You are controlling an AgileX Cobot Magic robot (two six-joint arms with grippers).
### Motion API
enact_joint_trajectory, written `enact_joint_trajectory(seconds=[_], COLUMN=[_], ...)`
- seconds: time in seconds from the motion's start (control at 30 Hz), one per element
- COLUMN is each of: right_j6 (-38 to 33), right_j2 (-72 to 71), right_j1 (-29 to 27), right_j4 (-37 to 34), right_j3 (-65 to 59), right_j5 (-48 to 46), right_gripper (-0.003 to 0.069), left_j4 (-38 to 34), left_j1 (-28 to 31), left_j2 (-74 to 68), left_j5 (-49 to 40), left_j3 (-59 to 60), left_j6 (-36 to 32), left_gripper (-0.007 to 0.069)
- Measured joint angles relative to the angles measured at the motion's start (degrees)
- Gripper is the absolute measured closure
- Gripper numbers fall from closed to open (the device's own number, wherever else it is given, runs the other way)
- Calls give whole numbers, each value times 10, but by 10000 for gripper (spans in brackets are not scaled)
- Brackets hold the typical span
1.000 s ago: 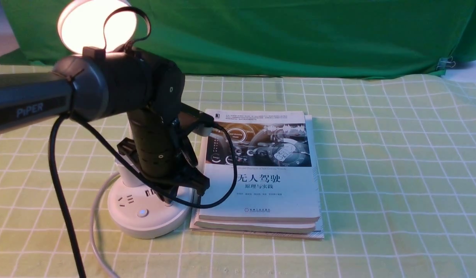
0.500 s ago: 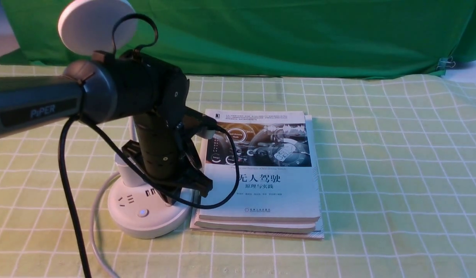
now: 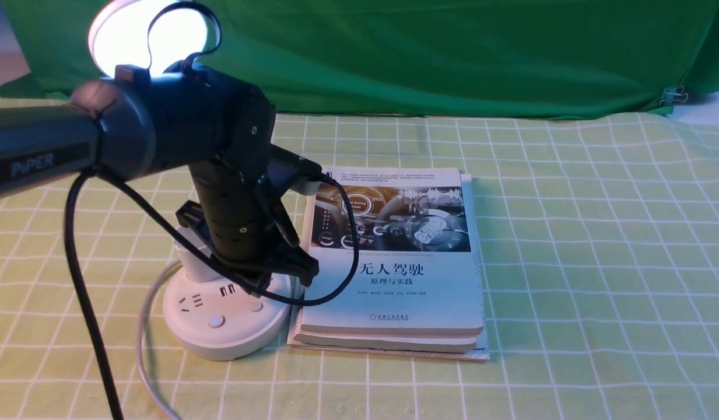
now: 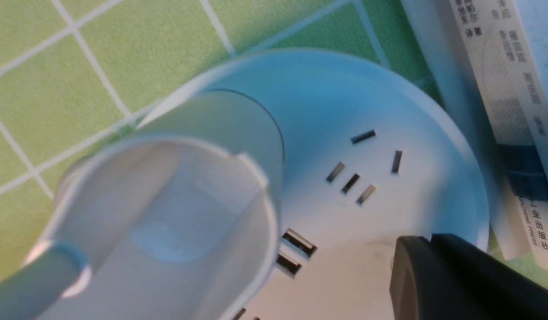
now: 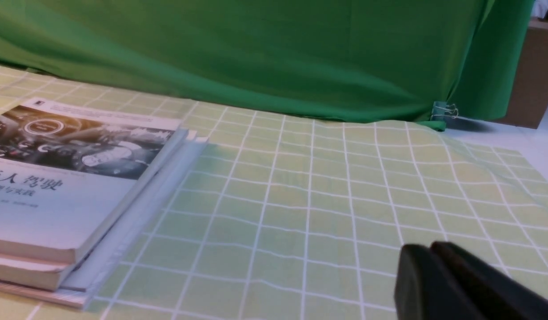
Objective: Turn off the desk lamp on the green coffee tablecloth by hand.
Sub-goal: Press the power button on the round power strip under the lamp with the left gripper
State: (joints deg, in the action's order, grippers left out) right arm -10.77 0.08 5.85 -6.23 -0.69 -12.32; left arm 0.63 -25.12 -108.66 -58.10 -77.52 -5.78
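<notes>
The desk lamp stands at the left on the green coffee tablecloth (image 3: 569, 262). Its round disc head (image 3: 132, 35) glows white behind my left arm. The round base (image 3: 219, 338) shows a socket, USB ports and two buttons (image 3: 255, 305). My left gripper (image 3: 260, 289) hangs shut just above the right-hand button, with a small gap. In the left wrist view the shut gripper (image 4: 416, 242) hovers over the base (image 4: 367, 111) beside the cup-shaped holder (image 4: 167, 222). The right gripper (image 5: 416, 251) is shut and empty over bare cloth (image 5: 300, 200); it is out of the front view.
A stack of books (image 3: 394, 280) lies right against the lamp base, also seen as the books (image 5: 56, 178) in the right wrist view. The lamp's white cord (image 3: 142, 326) trails toward the front edge. A dark green backdrop (image 3: 452, 52) hangs behind the table.
The lamp glowed warm a second ago, was dark half a second ago, and is lit white now. The left gripper has lifted off the right button, which now shows.
</notes>
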Motion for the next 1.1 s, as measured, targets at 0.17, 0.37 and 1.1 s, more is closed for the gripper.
enact_joint_trajectory(seconds=[0.17,0.37,1.1], right_j6=[0,0,0], right_j2=[0,0,0], right_j1=[0,0,0], right_j4=[0,0,0], right_j3=[0,0,0], right_j5=[0,0,0], right_gripper=[629,629,629], left_j4=[-2,-1,7], left_j1=[0,0,-1], left_j2=[-19,-16,-2], left_j5=[-2,-3,-4], left_j3=[1,0,3], left_j6=[0,1,11], left_gripper=[620,620,620])
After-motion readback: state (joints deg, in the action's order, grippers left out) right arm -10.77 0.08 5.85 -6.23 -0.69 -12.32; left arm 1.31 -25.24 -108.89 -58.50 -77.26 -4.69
